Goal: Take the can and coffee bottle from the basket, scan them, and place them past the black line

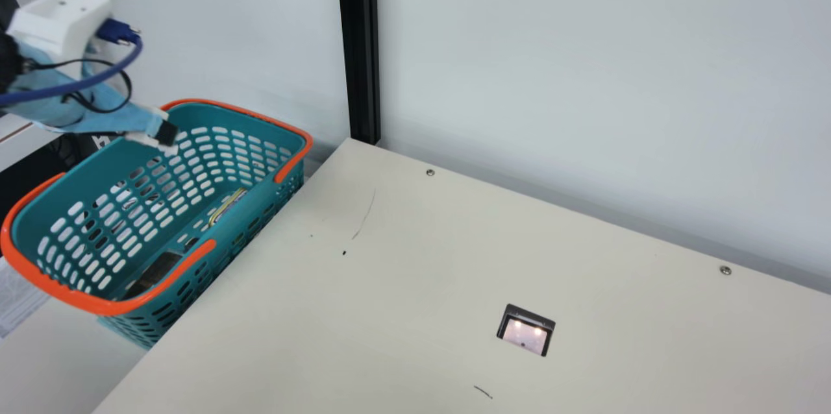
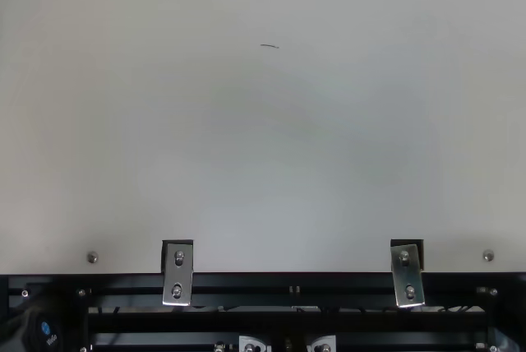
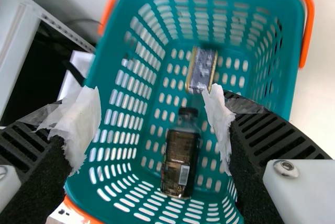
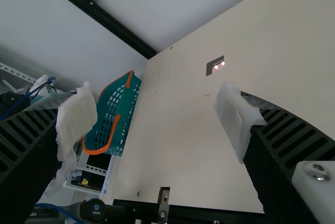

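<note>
In the main view my left gripper (image 1: 165, 135) hangs over the far left part of the teal basket (image 1: 260, 203). The left wrist view has the left gripper (image 3: 152, 124) open above the basket, nothing between its fingers. On the basket floor lie the dark coffee bottle (image 3: 180, 156), with a black cap, and the can (image 3: 201, 69), dark with gold edges, beyond the cap end. My right gripper (image 4: 154, 124) stands open and empty above the table in the right wrist view. The scanner window (image 1: 526, 331) is set into the table and lit.
The cream table (image 1: 402, 258) has screws and small dark marks on it. Orange handles (image 1: 84, 300) lie along the basket's rim. A black post (image 1: 360, 44) stands at the table's far corner against the wall. Metal brackets (image 2: 177, 274) sit at the table's near edge.
</note>
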